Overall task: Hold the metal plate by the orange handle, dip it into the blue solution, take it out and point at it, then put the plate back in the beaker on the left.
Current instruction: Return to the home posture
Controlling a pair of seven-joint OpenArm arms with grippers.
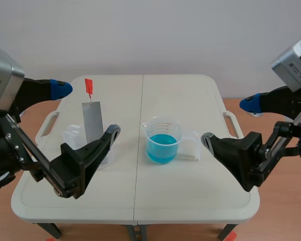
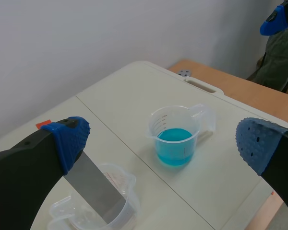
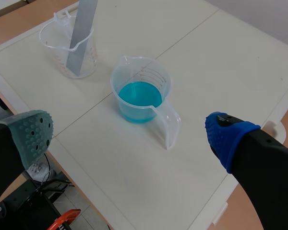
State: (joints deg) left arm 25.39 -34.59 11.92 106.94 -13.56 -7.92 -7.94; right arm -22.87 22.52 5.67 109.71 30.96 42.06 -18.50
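Observation:
A grey metal plate (image 1: 92,123) with an orange handle (image 1: 89,86) stands tilted in a clear beaker (image 1: 75,138) on the table's left half. A second clear beaker with blue solution (image 1: 162,143) sits near the middle. My left gripper (image 1: 87,110) is open and hovers above and in front of the plate, touching nothing. In the left wrist view the plate (image 2: 93,184) lies close under one pad. My right gripper (image 1: 229,122) is open to the right of the blue beaker (image 3: 140,91), which lies ahead of its fingers, with the plate (image 3: 81,36) beyond.
The white folding table (image 1: 190,95) has a centre seam and a carry-handle cutout at each side edge (image 1: 231,120). Wooden floor surrounds it, and a plain wall stands behind. The blue beaker's handle (image 3: 169,127) points toward the right arm.

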